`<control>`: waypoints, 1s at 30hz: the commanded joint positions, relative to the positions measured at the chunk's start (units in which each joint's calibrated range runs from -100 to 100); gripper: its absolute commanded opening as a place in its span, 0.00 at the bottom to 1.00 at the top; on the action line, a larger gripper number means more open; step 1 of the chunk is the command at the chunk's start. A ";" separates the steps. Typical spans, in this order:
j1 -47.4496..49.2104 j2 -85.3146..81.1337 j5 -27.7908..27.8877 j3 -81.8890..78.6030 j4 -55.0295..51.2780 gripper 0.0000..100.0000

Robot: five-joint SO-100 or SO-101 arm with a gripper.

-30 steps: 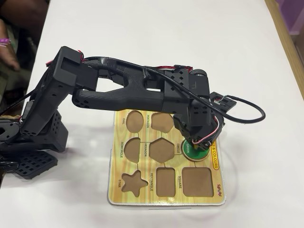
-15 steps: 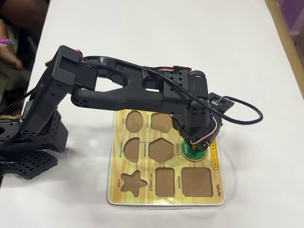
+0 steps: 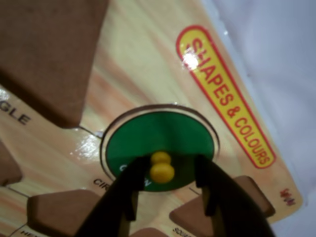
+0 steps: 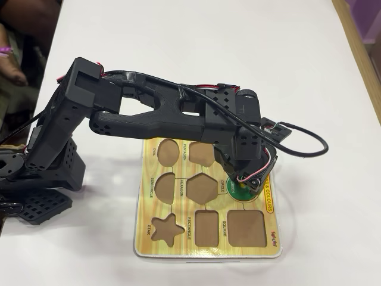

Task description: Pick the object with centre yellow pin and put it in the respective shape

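The green disc with its yellow knob lies flat inside the round cut-out labelled CIRCLE on the yellow wood-grain shape board. In the wrist view my gripper is open. Its two black fingers straddle the knob with a gap on each side. In the overhead view the gripper hangs over the board's right side and hides most of the disc.
The board has brown oval, pentagon, semicircle, hexagon, star, rectangle and square cut-outs. It lies on a white table. The arm's base stands to the left. A person's hand is at the far left edge.
The gripper head has shifted slightly and now covers more of the green disc in the overhead view. The wrist cable has moved a little. The board has stayed in place.
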State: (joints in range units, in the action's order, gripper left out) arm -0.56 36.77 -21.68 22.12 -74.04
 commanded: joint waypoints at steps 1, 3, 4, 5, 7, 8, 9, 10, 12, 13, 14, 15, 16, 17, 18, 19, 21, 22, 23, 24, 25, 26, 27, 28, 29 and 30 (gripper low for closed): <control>0.27 -1.04 0.08 0.90 0.74 0.13; 0.27 -1.79 0.03 0.90 2.30 0.13; 0.27 -3.05 0.03 0.54 2.99 0.13; 0.27 -4.72 0.03 0.09 3.51 0.13; 0.27 -7.15 0.03 -0.09 3.94 0.13; 0.27 -8.40 0.03 -0.09 3.77 0.13; 0.27 -9.32 0.03 -0.09 3.25 0.13; 0.27 -10.24 0.03 -0.18 3.08 0.13; 0.37 -12.84 -0.02 -2.16 2.73 0.13; 0.37 -14.85 -0.12 -4.23 2.64 0.13; 0.37 -16.69 -0.80 -6.21 2.64 0.13; 0.37 -18.78 -2.11 -8.54 2.73 0.13; 0.46 -20.28 -3.26 -10.16 2.73 0.13; 0.46 -21.96 -4.31 -11.78 2.73 0.12; 0.46 -23.63 -5.04 -13.40 2.73 0.12; 1.15 -25.64 -5.62 -15.20 2.73 0.12; 2.03 -29.49 -6.03 -17.99 2.73 0.13; 2.12 -30.91 -6.09 -19.06 2.73 0.13; 2.32 -32.50 -6.09 -20.23 2.73 0.13; 3.00 -34.01 -6.09 -21.31 2.73 0.13; 3.20 -35.77 -6.09 -22.57 2.73 0.13; 3.30 -37.36 -6.09 -23.74 2.64 0.13; 3.49 -39.36 -6.09 -25.18 2.64 0.13; 3.49 -40.79 -6.14 -26.26 2.64 0.13; 3.49 -42.71 -6.77 -27.88 2.64 0.13; 3.49 -44.55 -7.71 -29.41 2.64 0.13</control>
State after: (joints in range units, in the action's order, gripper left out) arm 2.90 -0.09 -27.87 -4.50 -71.29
